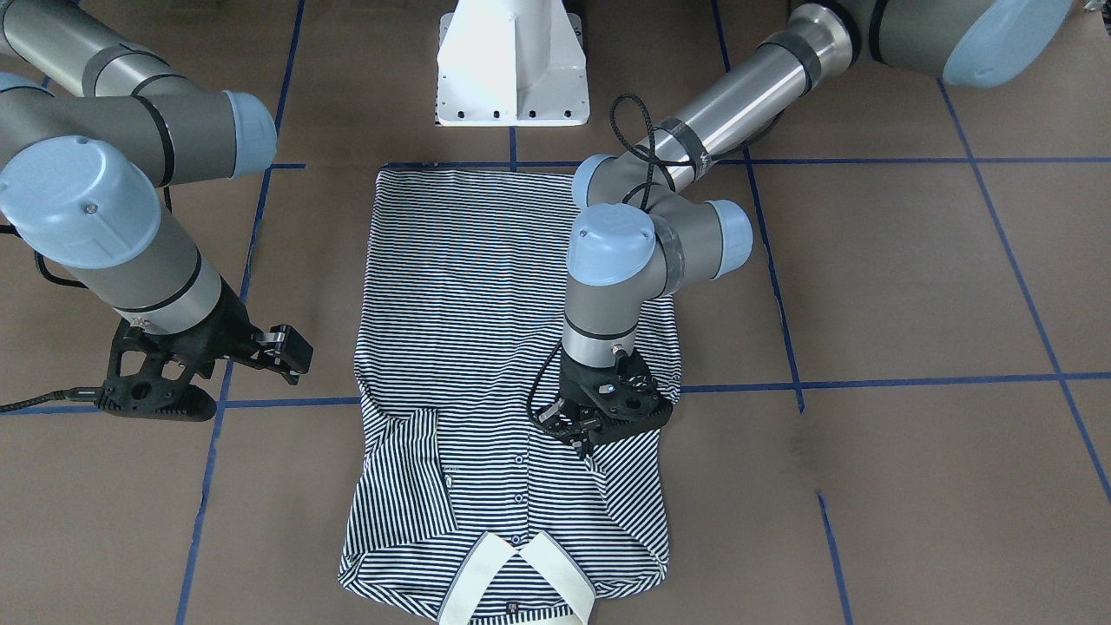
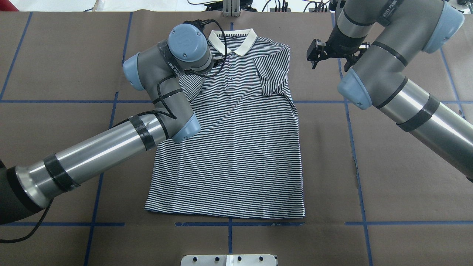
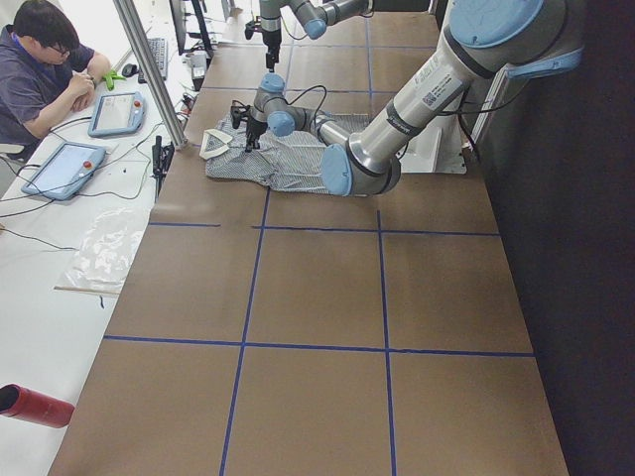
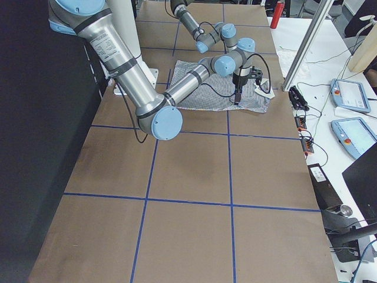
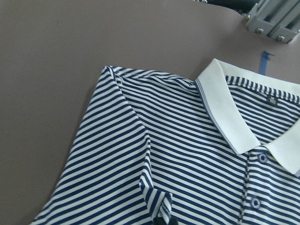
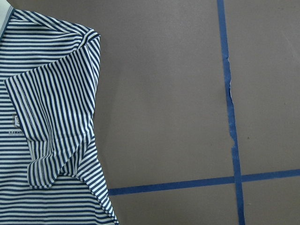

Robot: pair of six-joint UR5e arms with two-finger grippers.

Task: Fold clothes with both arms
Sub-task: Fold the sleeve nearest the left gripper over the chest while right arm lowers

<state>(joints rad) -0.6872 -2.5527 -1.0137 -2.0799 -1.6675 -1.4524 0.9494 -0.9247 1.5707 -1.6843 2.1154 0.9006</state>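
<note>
One, the left gripper [image 1: 583, 443], pinches the polo shirt [image 1: 469, 286] mid-frame; the right gripper [image 1: 243, 373] gapes, apart at frame left.

My 2 arms, left arm [image 1: 608, 295] and right arm [image 1: 130, 252], are grey tubes with light-blue joint caps and silver forearms banded in black tape. Behind my black left gripper [image 1: 583, 438], a black braided cable loops.

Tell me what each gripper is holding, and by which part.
The left gripper pinches the polo shirt by the edge of its folded-in sleeve. The right gripper hangs open beside the shirt, holding nothing.
</note>
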